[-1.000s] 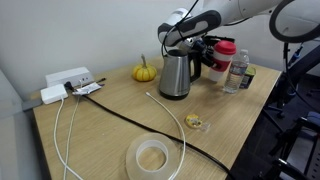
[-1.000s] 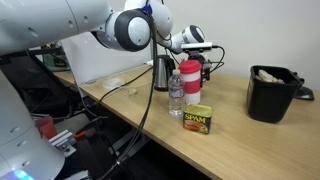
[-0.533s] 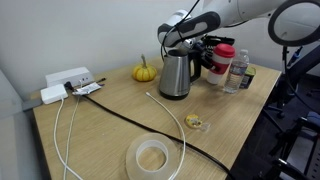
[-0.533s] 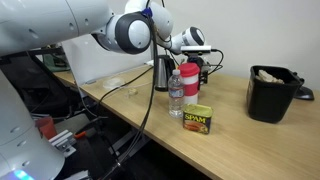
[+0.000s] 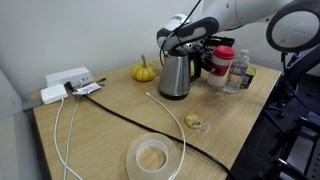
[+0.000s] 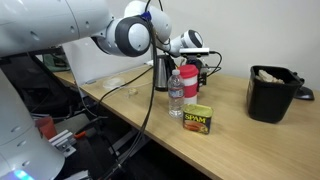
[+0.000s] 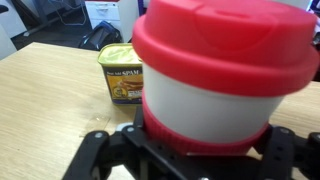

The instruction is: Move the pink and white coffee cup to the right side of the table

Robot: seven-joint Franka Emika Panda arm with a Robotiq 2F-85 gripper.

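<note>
The pink and white coffee cup [image 7: 225, 70] fills the wrist view, with its red-pink lid on top, a white band and a red-pink sleeve below. My gripper [image 7: 200, 150] is shut on the sleeve, one black finger [image 7: 105, 150] pressed against each side. In both exterior views the cup [image 5: 226, 62] [image 6: 189, 78] stands upright near the far end of the light wood table [image 5: 110, 125]. It is just beside the steel kettle [image 5: 175, 75], and the gripper [image 5: 210, 60] holds it from the kettle side.
A clear water bottle [image 5: 238, 72] [image 6: 177, 95] and a Spam can [image 6: 197, 120] [image 7: 122, 72] stand close to the cup. A black bin [image 6: 272, 92] sits farther along. A small pumpkin [image 5: 144, 72], a power strip [image 5: 68, 80], cables and a tape roll [image 5: 152, 157] occupy the other end.
The arm has shifted very slightly at the wrist. The cup has come down a little, onto the table.
</note>
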